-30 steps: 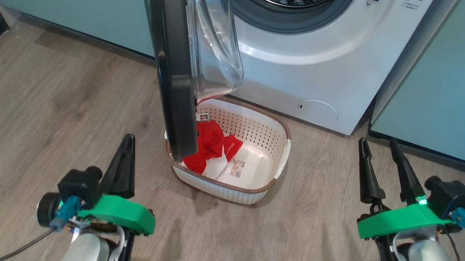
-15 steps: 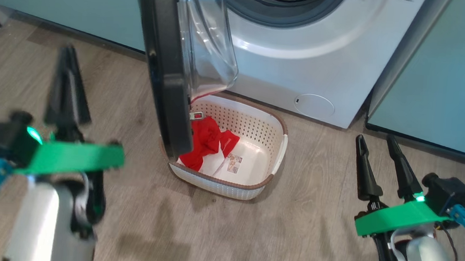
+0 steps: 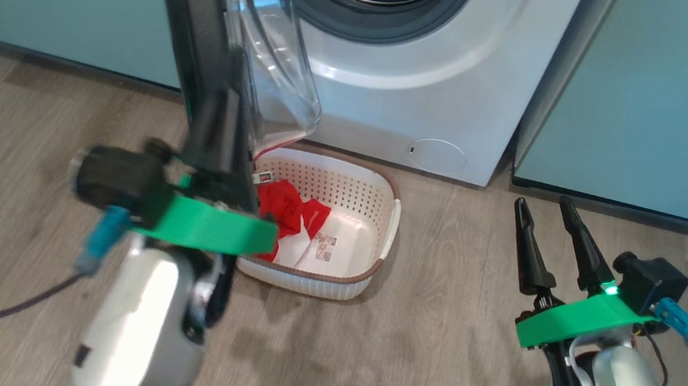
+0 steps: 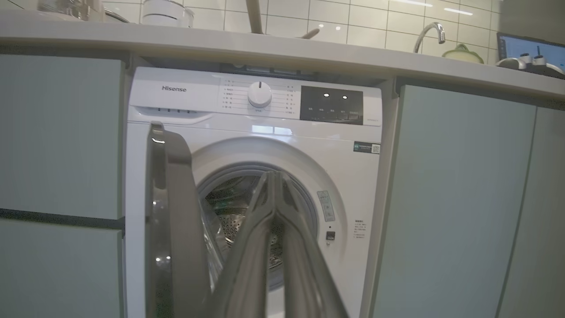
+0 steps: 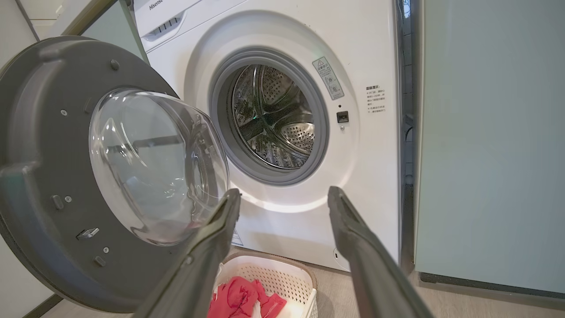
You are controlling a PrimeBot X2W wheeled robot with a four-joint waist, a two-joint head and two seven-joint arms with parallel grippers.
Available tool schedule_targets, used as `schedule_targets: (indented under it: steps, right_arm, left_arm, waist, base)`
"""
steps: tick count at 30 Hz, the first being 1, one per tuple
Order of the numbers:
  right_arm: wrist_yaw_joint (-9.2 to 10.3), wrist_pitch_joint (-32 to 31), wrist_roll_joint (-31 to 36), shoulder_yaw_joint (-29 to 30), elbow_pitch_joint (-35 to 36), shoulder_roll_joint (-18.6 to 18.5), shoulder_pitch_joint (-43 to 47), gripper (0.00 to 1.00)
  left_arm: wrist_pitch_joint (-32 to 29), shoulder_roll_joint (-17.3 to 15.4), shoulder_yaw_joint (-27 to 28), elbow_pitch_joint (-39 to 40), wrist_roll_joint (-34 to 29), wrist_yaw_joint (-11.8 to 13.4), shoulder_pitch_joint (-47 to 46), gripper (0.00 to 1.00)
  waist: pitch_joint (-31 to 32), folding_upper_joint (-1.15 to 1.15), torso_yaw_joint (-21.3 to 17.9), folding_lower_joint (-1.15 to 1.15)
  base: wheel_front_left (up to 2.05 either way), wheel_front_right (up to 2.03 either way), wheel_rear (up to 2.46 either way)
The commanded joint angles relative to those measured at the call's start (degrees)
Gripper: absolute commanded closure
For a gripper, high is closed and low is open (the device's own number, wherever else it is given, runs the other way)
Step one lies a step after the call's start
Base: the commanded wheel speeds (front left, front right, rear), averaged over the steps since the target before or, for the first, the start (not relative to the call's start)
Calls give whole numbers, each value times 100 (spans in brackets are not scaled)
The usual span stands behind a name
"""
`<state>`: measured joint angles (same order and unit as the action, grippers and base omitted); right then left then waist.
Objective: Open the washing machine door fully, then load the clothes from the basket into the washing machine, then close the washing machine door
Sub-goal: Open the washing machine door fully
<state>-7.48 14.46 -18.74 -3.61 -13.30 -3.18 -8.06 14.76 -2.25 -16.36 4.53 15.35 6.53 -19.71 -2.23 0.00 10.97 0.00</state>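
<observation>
My left gripper (image 4: 273,181), fingers pressed together on nothing, pointed at the washing machine (image 3: 400,99) just beside the free edge of the washing machine door (image 3: 198,53); whether it touched the door I could not tell. The door stood half-swung, edge-on above the left end of the basket (image 3: 392,221), which sat on the floor before the machine with the clothes (image 3: 284,213) heaped at that end. I judged the door stiff, hinged and glossy, best pushed at its black ring rather than the glass. The clothes looked limp and light, best pinched at a raised fold. My right gripper (image 3: 543,204) hung wide open and empty, well off to the right. A second earlier my left gripper had sat low, clear of the door. It had since risen to it — and my head camera had swung too.
</observation>
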Motion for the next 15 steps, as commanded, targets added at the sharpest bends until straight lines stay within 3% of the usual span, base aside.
schedule_targets:
  steps: [1, 9, 15]
  right_arm:
    - [-1, 53, -17, -123, 165, 30, -212, 0]
    - [-1, 53, -14, -134, 183, 30, -192, 0]
    - [-1, 53, -23, -161, 194, 30, -209, 0]
  left_arm:
    - [24, -63, 39, -4, 51, -59, -125, 100]
    - [24, -63, -486, -1190, 339, -107, 69, 100]
    - [24, -63, -514, -1867, 538, 38, 41, 100]
  waist:
    - [19, 0, -52, 0]
    - [-37, 0, -190, 0]
    - [-127, 0, -235, 0]
  base:
    - [0, 0, 0]
    - [0, 0, 0]
    - [0, 0, 0]
